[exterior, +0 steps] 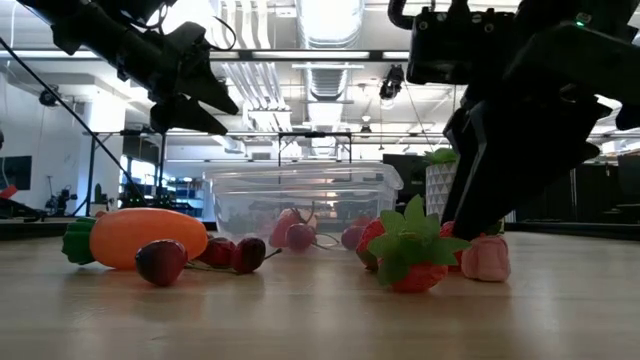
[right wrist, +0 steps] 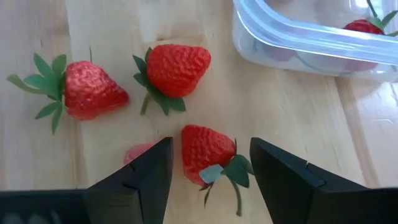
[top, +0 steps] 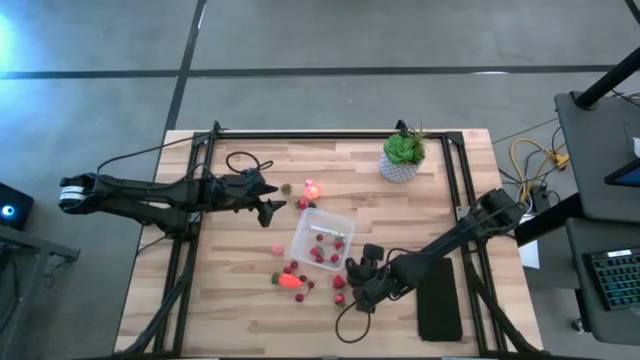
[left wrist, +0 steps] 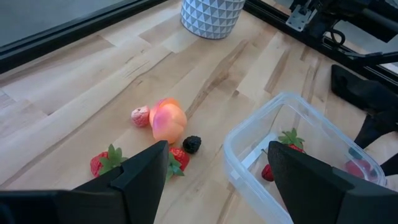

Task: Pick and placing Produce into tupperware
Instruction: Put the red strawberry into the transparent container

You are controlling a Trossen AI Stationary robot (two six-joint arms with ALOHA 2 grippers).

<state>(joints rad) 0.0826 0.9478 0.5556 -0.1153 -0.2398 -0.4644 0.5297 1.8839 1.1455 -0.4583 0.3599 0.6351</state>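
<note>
The clear tupperware (top: 322, 238) sits mid-table on its base with a few red pieces inside. Its rim also shows in the right wrist view (right wrist: 311, 37) and the left wrist view (left wrist: 292, 149). My right gripper (right wrist: 210, 168) is open, low over the table near the box's near side. Its fingers stand either side of a red strawberry (right wrist: 208, 152) without touching it. Two more strawberries (right wrist: 93, 90) (right wrist: 177, 68) lie beyond. My left gripper (left wrist: 217, 180) is open, raised left of the box, above a strawberry (left wrist: 177, 158) and near the pink-orange fruit (left wrist: 168, 119). The carrot (top: 290, 281) lies on its side.
A potted plant (top: 403, 155) stands at the far right of the table. A flat black slab (top: 438, 300) lies near the right edge. A dark berry (left wrist: 191, 144) and a small pink piece (left wrist: 140, 116) lie by the round fruit. Black frame rails (top: 195, 180) run along the table's sides.
</note>
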